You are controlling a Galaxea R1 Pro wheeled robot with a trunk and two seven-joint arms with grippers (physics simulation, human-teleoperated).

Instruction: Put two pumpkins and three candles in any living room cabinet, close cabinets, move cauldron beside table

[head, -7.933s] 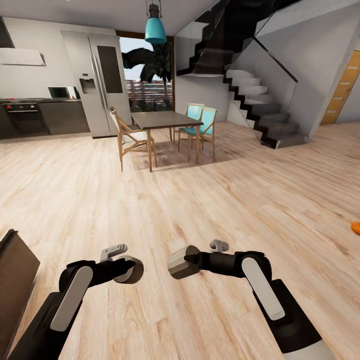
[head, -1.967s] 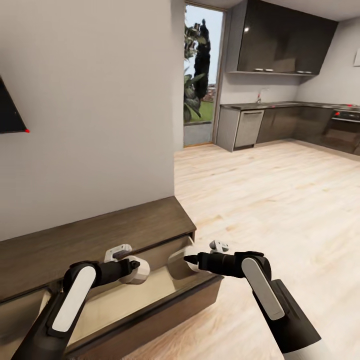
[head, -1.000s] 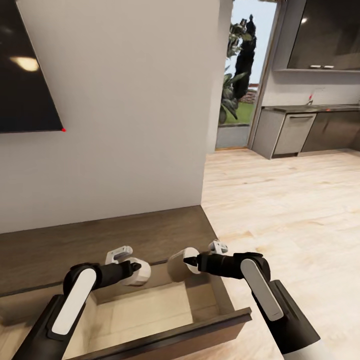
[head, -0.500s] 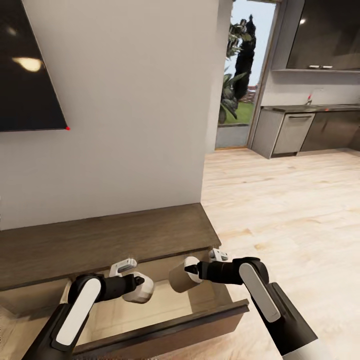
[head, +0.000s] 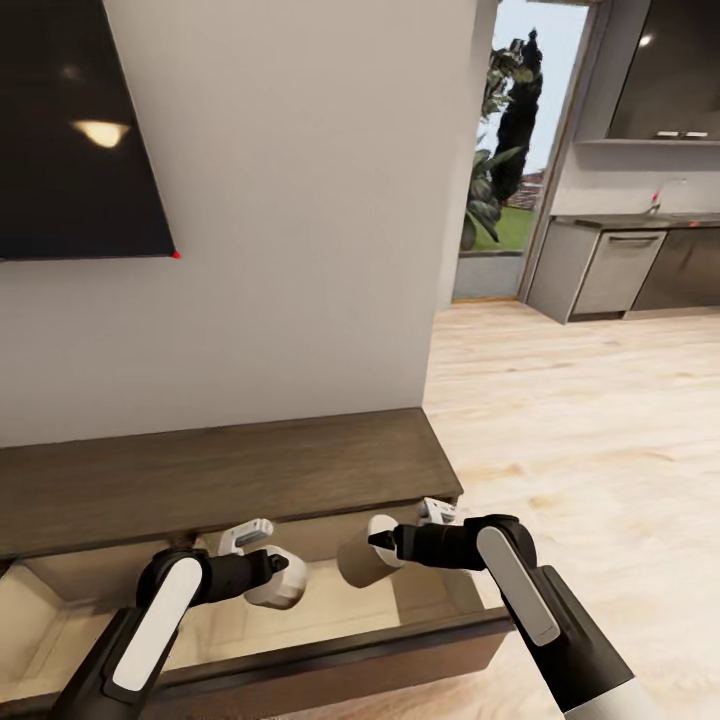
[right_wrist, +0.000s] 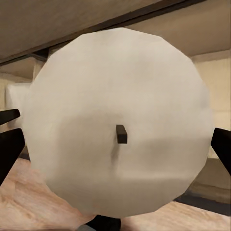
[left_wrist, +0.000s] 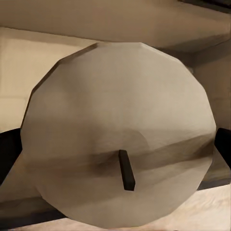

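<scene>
The cabinet (head: 220, 470) is a long low dark brown unit against the wall, with its drawer (head: 350, 660) pulled out and a pale interior showing. My left gripper (head: 266, 578) is shut on a cream candle (head: 286, 592) and hangs over the open drawer. My right gripper (head: 380, 543) is shut on a second candle (head: 352, 566) over the drawer's right part. In the left wrist view the candle (left_wrist: 118, 130) faces the camera with its dark wick. The right wrist view has the other candle (right_wrist: 120, 125) end-on, with dark fingertips (right_wrist: 9, 144) at its sides.
A black TV (head: 70, 130) hangs on the white wall above the cabinet. To the right lies pale wood floor (head: 600, 420), then a glass door (head: 505, 170) with plants outside and dark kitchen units (head: 640, 270).
The camera has turned and come closer to the cabinet, so the whole picture has shifted. Both grippers still hold their candles, now a little lower over the open drawer.
</scene>
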